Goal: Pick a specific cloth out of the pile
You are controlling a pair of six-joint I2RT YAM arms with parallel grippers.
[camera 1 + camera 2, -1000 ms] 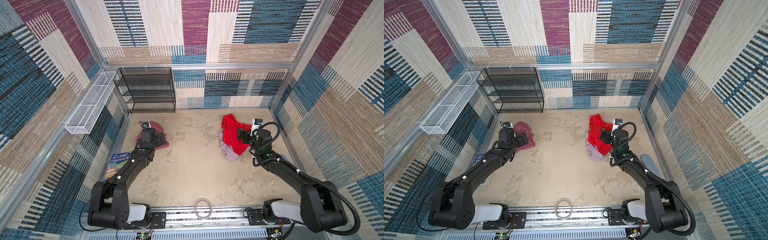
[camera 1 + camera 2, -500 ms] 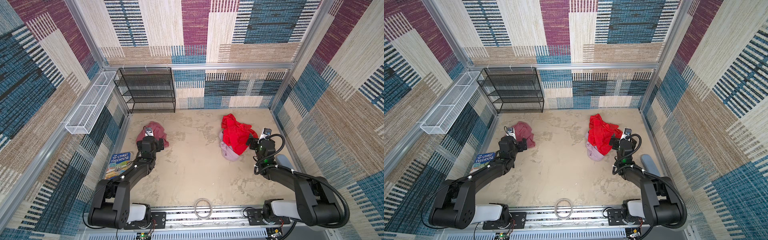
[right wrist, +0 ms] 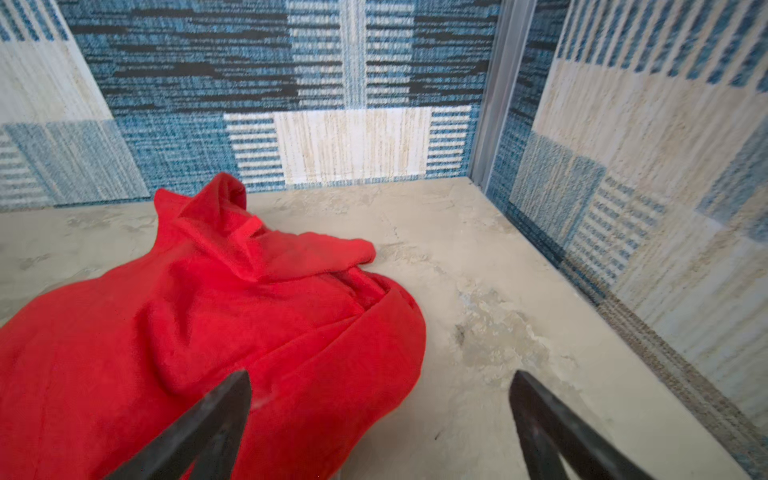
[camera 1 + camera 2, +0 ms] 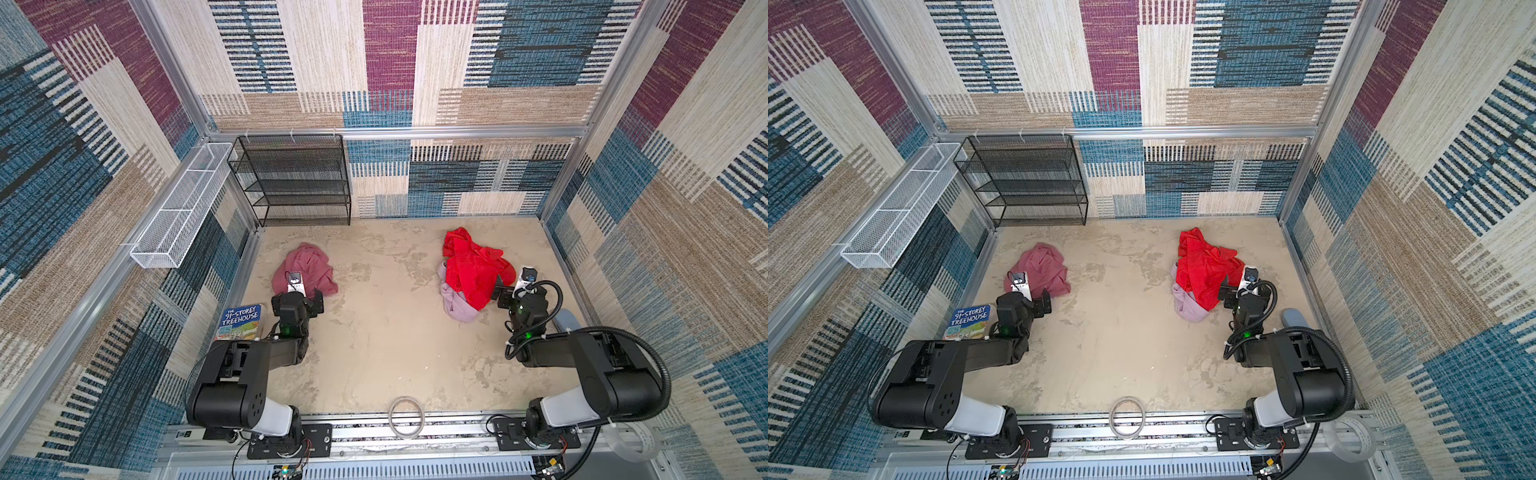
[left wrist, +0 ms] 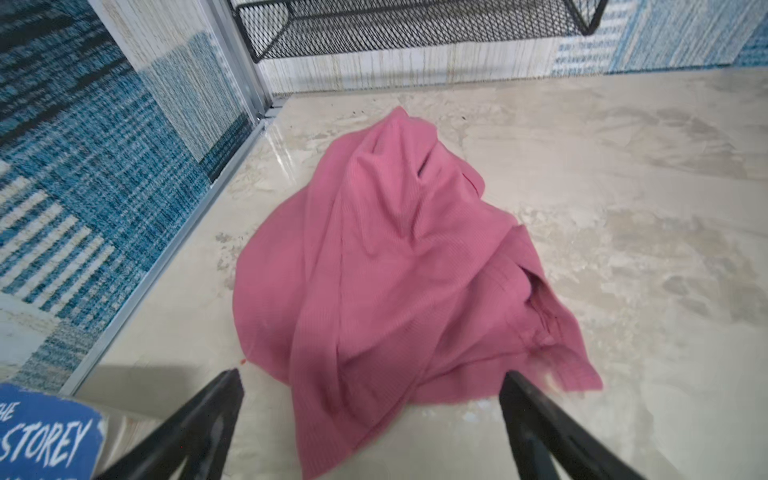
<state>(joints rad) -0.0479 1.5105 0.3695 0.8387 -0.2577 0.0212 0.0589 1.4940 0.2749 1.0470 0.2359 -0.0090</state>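
Observation:
The dusty pink cloth lies crumpled by itself on the left of the floor, well apart from the pile. The pile is a bright red cloth draped over a pale lilac-grey one. My left gripper hovers open at the pink cloth's near edge and holds nothing. My right gripper is open beside the pile's right edge; one finger is over the red cloth, the other over bare floor.
A blue book lies by the left wall, close to my left arm. A black mesh shelf stands at the back left and a white wire basket hangs on the left wall. A clear ring sits at the front edge.
Both arms have drawn back towards the front, off the cloths they were over. The red cloth shows more fully. The book shows more fully.

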